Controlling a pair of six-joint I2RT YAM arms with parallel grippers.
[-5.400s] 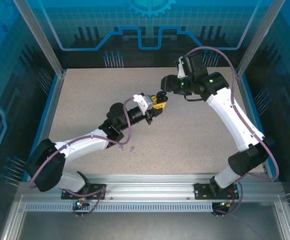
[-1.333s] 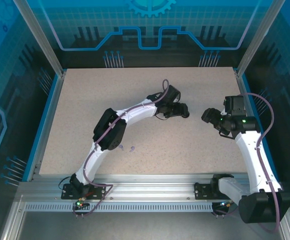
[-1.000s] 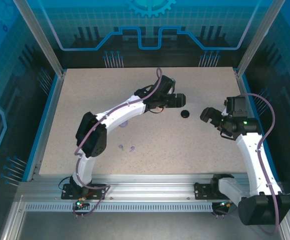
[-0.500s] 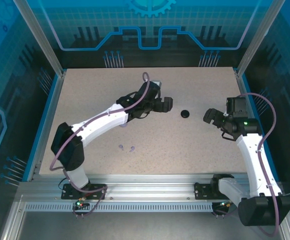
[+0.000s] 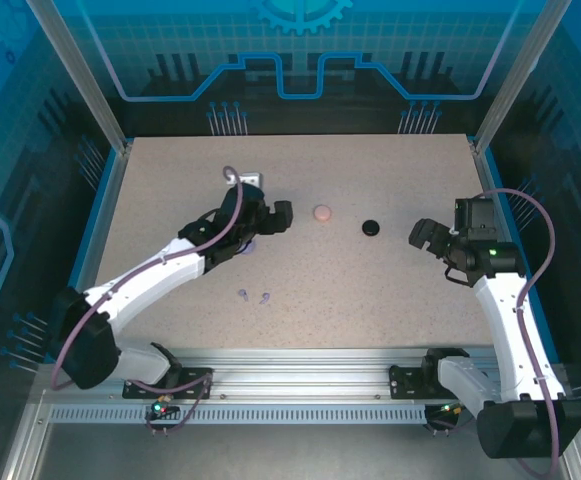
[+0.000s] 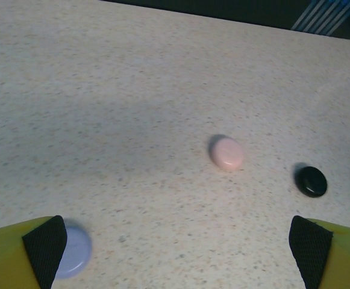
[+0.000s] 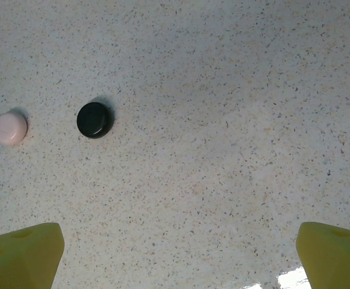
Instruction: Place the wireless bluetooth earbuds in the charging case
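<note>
Left end effector (image 5: pixel 281 216) had withdrawn leftward, jaws spread, empty. Small round black charging case (image 5: pixel 371 228) stood released on speckled table (image 5: pixel 390 300), right of round pink case (image 5: pixel 322 213). Right end effector (image 5: pixel 422 235) gaped, empty. Tiny lilac stemmed earbuds (image 5: pixel 265 298) lay nearer, left, uninserted.

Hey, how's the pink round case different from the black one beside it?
Colour: the pink case is pale, the black case dark. Place: the pink case lies nearer the left gripper, the black case nearer the right gripper. Both are small round pucks of similar size, flat on the table, apart, ungripped.
</note>
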